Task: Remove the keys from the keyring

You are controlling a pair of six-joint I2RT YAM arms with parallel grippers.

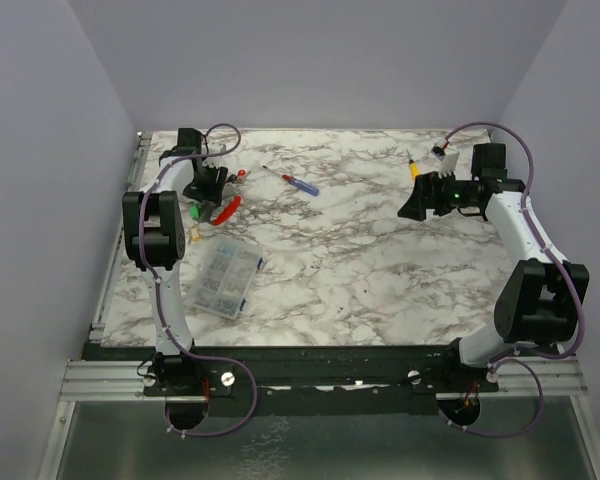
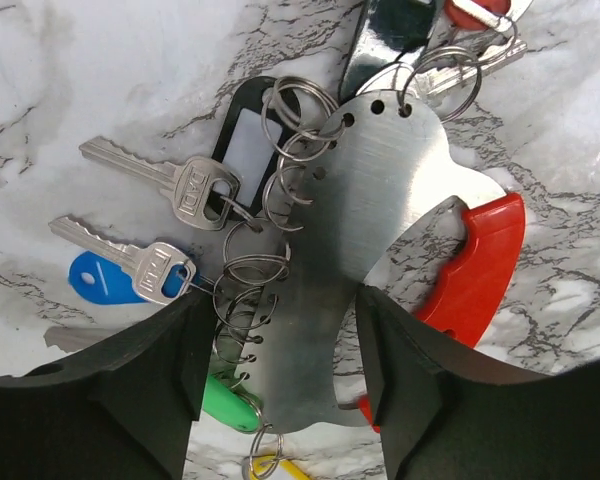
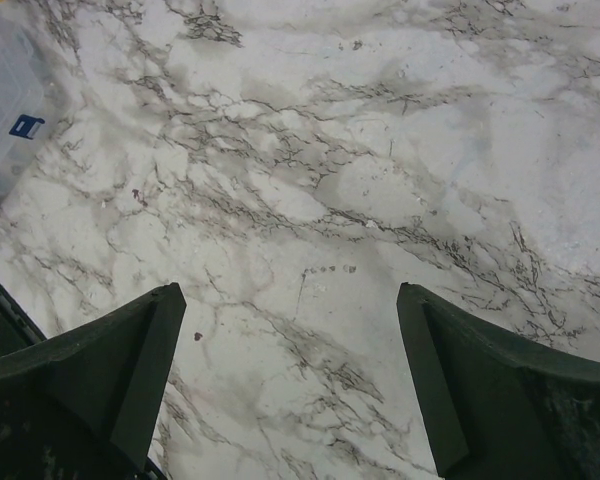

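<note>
The white marble-patterned table (image 1: 360,250) carries silver keys with coloured plastic heads (image 2: 185,190) on a red curved keyring (image 2: 480,270) under the left gripper (image 2: 285,350). A blue-and-red screwdriver (image 1: 298,182) lies to that gripper's right and a clear plastic compartment box (image 1: 223,278) nearer its base. A yellow-handled tool (image 1: 413,163) lies just beyond the right gripper (image 1: 415,205).

Your keyring (image 2: 380,220) lies flat at the far left of the table: a shiny steel plate with a red curved loop on its right edge. The keys (image 2: 170,185) hang on split rings along its left side: three silver blades, plus blue, green and yellow heads.
</note>
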